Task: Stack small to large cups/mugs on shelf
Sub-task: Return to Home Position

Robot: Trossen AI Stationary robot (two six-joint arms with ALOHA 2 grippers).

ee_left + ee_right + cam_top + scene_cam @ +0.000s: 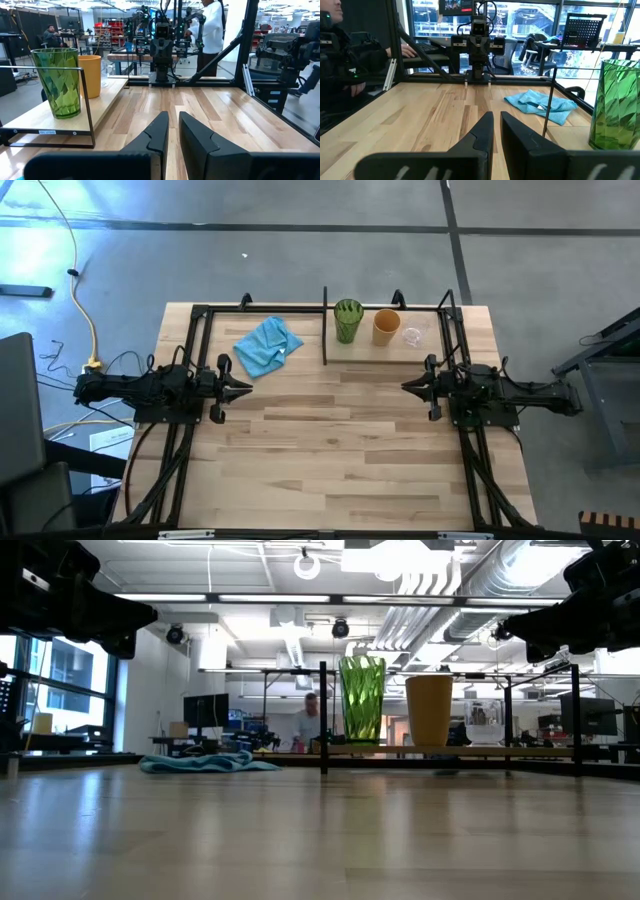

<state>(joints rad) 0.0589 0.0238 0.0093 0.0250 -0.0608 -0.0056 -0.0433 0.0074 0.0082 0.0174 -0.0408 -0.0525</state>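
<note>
The three cups stand upright in a row on the shelf [392, 352] at the table's far edge, right of its black divider [325, 330]. The green ribbed tumbler [348, 320] [362, 698] [59, 82] is next to the divider. Then come the orange cup [386, 326] [429, 710] and the tiny clear glass [412, 336] [482, 725]. My left gripper [248, 388] [173, 131] hovers shut over the table's left middle. My right gripper [405, 386] [496, 131] hovers shut over the right middle. The two point at each other, both nearer than the shelf.
A crumpled blue cloth [268, 346] [208, 762] lies left of the divider, at the table's far edge. Bare wooden tabletop [330, 440] stretches between and in front of the grippers. Black frame rails run along both table sides. People show in the room beyond.
</note>
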